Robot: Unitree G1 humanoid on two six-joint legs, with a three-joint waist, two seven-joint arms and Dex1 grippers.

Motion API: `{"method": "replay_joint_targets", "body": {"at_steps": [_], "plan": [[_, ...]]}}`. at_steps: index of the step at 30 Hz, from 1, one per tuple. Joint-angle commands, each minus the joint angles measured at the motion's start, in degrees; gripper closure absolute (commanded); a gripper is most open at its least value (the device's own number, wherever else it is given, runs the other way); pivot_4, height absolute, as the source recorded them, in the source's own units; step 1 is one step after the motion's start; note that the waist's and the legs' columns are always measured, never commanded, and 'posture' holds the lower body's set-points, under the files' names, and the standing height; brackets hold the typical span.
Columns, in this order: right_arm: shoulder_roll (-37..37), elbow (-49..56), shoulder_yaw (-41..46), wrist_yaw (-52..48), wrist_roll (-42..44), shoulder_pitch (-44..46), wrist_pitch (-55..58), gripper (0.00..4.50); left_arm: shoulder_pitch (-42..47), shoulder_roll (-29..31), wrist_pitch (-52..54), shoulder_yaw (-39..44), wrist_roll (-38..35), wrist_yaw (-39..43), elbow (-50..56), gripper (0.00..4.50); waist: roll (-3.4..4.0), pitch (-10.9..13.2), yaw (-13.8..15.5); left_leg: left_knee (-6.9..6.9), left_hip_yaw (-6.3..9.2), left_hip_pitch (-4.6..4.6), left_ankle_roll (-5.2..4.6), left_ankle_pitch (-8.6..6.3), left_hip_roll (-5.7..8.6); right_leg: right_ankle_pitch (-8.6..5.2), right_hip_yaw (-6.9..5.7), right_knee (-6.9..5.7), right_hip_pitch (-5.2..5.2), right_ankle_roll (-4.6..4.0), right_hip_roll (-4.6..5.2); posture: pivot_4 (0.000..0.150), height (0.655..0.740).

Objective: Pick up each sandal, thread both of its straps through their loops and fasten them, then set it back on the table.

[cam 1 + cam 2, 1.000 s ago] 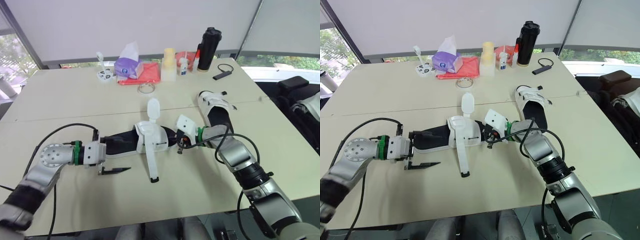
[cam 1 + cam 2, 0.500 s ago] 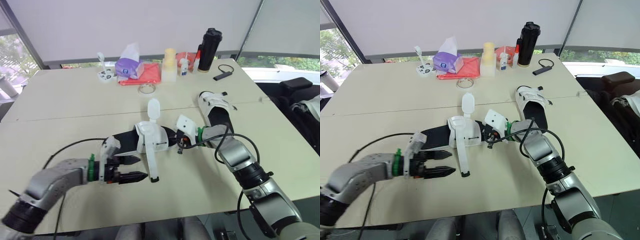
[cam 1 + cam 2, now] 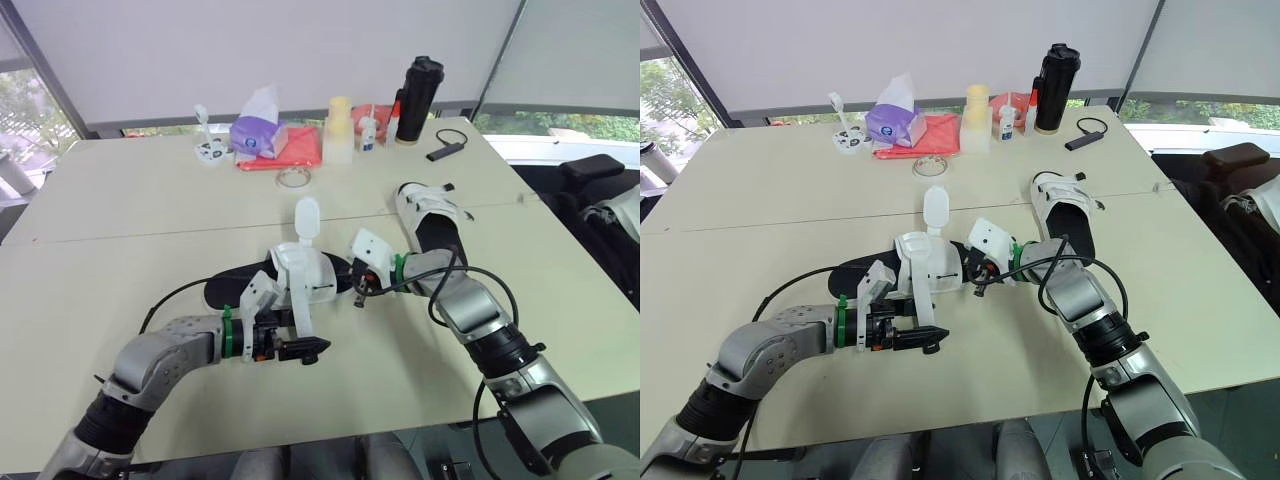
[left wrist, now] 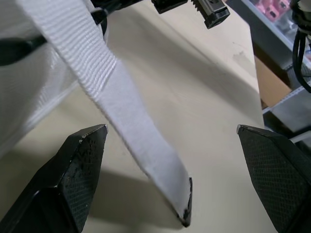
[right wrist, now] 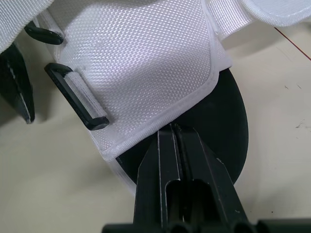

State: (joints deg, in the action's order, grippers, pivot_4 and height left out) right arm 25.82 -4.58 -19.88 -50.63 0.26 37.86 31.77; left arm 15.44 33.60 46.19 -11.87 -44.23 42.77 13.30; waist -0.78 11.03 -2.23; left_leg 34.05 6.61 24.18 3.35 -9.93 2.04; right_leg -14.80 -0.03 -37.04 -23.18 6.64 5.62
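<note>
Your left gripper point(image 4: 170, 138) is wide around the strap point(image 4: 116, 111): pinch near its tip. Right gripper point(image 5: 176, 133) is clamped on the sandal point(image 5: 146, 63).

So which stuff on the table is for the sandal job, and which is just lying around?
For the job: near sandal, its loose strap, far sandal.

Just lying about: tissue pack, red cloth, black bottle, pale bottle, tape roll, small black gadget.
</note>
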Motion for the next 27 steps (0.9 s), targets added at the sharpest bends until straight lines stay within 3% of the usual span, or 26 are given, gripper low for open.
{"method": "replay_joint_targets", "body": {"at_steps": [1, 7, 12, 14, 21, 27], "plan": [[-0.11, 0.68, -0.07, 0.27, -0.28, -0.03, 0.65, 4.5, -0.12, -2.04, 3.26, 3.76, -2.1, -2.1, 0.4, 0.07, 0.0, 0.0, 0.01, 0.0, 0.0, 0.0, 0.0, 0.0, 0.0, 0.0, 0.0, 0.0, 0.0, 0.0, 0.0, 0.15, 0.74], [-0.09, 1.0, -0.04, 0.49, -0.23, -0.2, 0.91, 4.5, 0.18, -6.06, 10.51, 9.92, -6.95, -6.94, 0.04, 0.07, 0.0, 0.0, 0.01, 0.01, 0.01, 0.0, 0.0, 0.0, 0.0, 0.0, 0.0, 0.0, 0.01, 0.01, 0.0, 0.15, 0.74], [-0.11, 0.82, -0.07, 0.46, -0.22, -0.08, 0.83, 4.5, -1.02, -4.81, 11.8, 9.98, -5.7, -5.86, 1.61, 0.07, 0.0, 0.0, 0.01, 0.01, 0.0, 0.0, 0.0, 0.0, 0.0, 0.0, 0.0, 0.01, 0.01, 0.01, 0.0, 0.15, 0.74], [-0.11, 0.79, -0.07, 0.42, -0.19, -0.06, 0.82, 4.5, -1.26, -4.75, 11.94, 10.18, -5.67, -5.93, 1.71, 0.86, 0.0, 0.0, 0.01, 0.01, 0.0, 0.0, 0.0, 0.0, 0.0, 0.0, 0.01, 0.02, 0.01, 0.0, 0.0, 0.15, 0.74], [-0.06, 0.87, -0.18, 0.38, -0.25, -0.11, 0.79, 4.5, -2.34, -4.66, 12.68, 11.02, -5.89, -6.19, 2.4, 4.46, 0.0, 0.0, 0.05, 0.01, 0.0, 0.0, 0.01, -0.01, 0.0, -0.01, 0.01, 0.03, 0.01, -0.02, 0.01, 0.15, 0.74], [0.04, 0.88, -0.13, 0.39, -0.25, -0.22, 0.83, 4.5, -2.9, -5.49, 14.64, 12.59, -7.65, -7.03, 3.33, 4.46, 0.0, 0.0, 0.07, 0.0, 0.0, 0.01, 0.01, -0.01, 0.0, -0.01, 0.01, 0.04, 0.0, -0.02, 0.01, 0.15, 0.74]]}}
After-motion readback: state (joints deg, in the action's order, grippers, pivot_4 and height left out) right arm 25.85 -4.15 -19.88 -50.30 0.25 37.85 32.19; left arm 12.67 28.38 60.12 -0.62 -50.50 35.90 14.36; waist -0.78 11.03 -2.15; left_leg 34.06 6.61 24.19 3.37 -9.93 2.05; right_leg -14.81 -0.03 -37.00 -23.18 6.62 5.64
